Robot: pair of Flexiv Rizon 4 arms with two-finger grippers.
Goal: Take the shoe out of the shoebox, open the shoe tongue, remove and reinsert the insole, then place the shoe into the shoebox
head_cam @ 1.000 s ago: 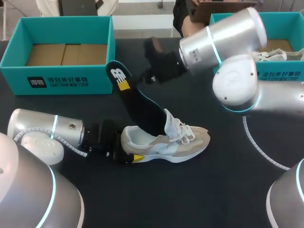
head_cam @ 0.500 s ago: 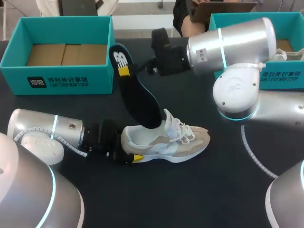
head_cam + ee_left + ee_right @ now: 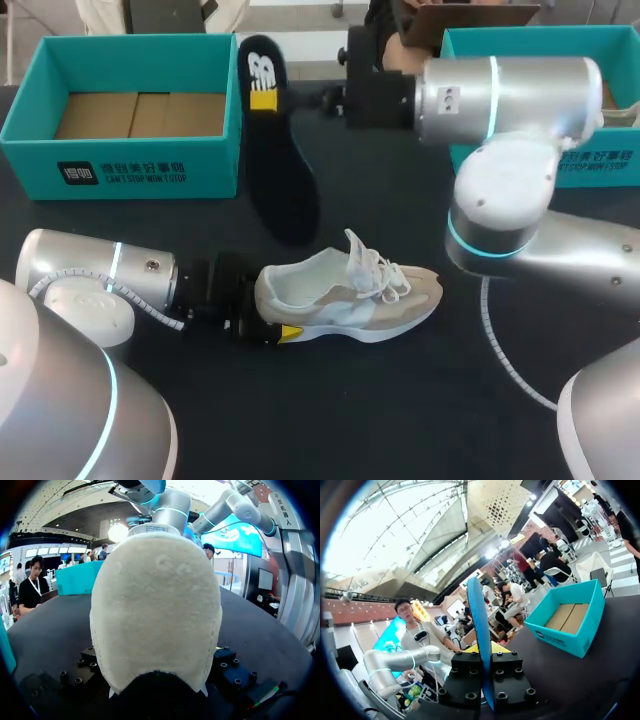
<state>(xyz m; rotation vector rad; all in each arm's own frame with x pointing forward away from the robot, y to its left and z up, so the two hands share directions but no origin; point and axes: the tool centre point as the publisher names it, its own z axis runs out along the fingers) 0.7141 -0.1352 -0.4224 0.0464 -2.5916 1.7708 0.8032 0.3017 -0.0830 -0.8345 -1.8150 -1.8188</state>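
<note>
A beige and white shoe lies on its sole mid-table, toe to the right. My left gripper holds its heel from both sides. In the left wrist view the heel fills the space between the fingers. My right gripper is shut on a black insole with a blue edge. The insole hangs in the air behind the shoe, logo end up, its toe end clear of the shoe's opening. The right wrist view shows the insole edge-on between the shut fingers.
A teal shoebox with a bare cardboard floor stands at the back left, close beside the hanging insole. A second teal box at the back right is largely hidden by my right arm. Dark tabletop lies in front of the shoe.
My right gripper has risen and drawn back, pulling the insole out of the shoe until its toe end hangs free. The left gripper and the shoe have stayed still.
</note>
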